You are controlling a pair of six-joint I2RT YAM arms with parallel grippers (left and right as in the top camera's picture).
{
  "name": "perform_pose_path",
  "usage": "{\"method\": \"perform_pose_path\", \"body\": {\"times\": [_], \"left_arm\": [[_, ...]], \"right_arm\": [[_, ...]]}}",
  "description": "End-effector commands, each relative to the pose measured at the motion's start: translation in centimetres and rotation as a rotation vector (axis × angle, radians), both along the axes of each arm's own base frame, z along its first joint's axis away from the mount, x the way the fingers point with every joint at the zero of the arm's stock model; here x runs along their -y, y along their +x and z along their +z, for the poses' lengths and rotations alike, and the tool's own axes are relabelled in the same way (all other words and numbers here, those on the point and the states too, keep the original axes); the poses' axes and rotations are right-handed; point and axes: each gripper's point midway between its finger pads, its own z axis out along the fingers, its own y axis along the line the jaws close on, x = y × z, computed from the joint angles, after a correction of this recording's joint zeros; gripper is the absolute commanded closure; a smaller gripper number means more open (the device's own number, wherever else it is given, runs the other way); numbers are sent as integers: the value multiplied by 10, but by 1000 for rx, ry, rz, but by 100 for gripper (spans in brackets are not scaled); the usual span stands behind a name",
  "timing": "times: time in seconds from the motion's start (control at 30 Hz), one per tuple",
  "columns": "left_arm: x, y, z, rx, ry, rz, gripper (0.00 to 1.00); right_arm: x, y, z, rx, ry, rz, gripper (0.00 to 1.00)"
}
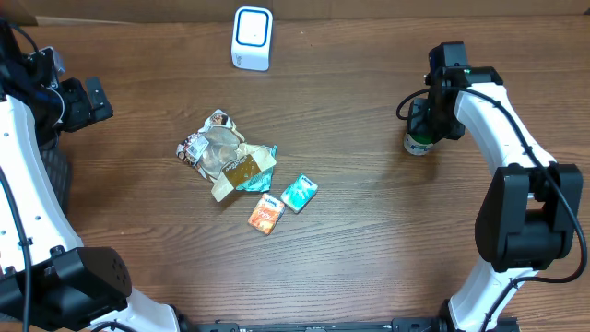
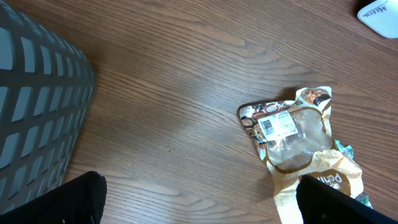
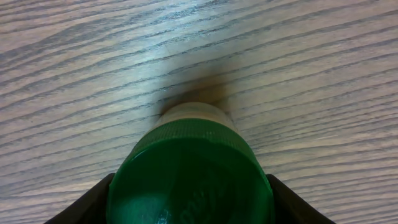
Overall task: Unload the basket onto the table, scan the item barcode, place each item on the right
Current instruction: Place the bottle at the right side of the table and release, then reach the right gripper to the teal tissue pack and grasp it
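Now the right gripper [image 1: 429, 120] is pinching the green-capped bottle [image 3: 189, 180], which stands near the right edge of the table [image 1: 369, 240]. I think the right gripper is about to let go of the bottle where it stands. The left gripper [image 1: 92, 100] is spread wide and holds nothing, and I cannot see what is in the grey basket [image 2: 37, 112] at the left edge.
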Motion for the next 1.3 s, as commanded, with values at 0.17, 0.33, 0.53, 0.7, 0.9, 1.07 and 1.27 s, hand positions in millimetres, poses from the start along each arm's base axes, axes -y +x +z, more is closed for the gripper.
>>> {"method": "perform_pose_path", "body": {"times": [0.17, 0.33, 0.53, 0.7, 0.9, 1.07, 1.27], "left_arm": [[1, 1, -2, -3, 3, -23, 0], [1, 1, -2, -3, 3, -23, 0], [1, 1, -2, -3, 3, -23, 0], [1, 1, -2, -3, 3, -23, 0], [1, 1, -2, -3, 3, -22, 0], [1, 1, -2, -3, 3, -23, 0], [1, 1, -2, -3, 3, -22, 0]], "right_arm": [[-2, -8, 0, -18, 5, -6, 31], [-10, 0, 18, 9, 50, 2, 0], [-52, -2, 121, 68, 285, 20, 0], [-126, -32, 141, -46, 577, 93, 0], [-197, -77, 95, -202, 559, 219, 55], [-261, -123, 21, -316, 552, 132, 96], [-291, -154, -23, -338, 564, 88, 96]]}}
